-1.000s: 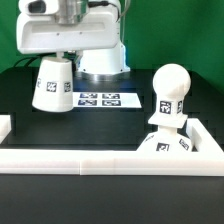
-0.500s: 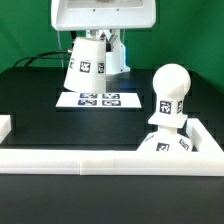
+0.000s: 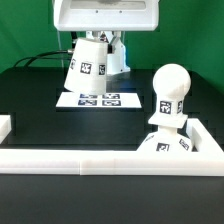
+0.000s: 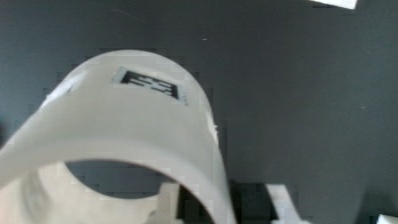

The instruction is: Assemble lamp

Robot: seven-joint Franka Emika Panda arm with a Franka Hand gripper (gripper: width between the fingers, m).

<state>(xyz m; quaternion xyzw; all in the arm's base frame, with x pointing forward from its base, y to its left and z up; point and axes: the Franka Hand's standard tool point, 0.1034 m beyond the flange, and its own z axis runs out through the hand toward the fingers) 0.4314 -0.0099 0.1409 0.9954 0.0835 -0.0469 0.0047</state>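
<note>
Black counter (image 3: pixel 35 100) is carrying the base (image 3: pixel 168 146) with the bulb (image 3: pixel 169 92) already seated, against the rail (image 3: pixel 100 162). Shade (image 3: pixel 88 62) is hanging tilted above the marker board (image 3: pixel 98 99) — evidently held by the pincer, which is nearly closed. Next, probably — carrying the shade over the bulb and levelling it.

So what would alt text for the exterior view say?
A robot arm holds a white cone-shaped shade, tilted, above a black table. At the view's right, a ball-shaped bulb stands on a white base by a white rail.
</note>
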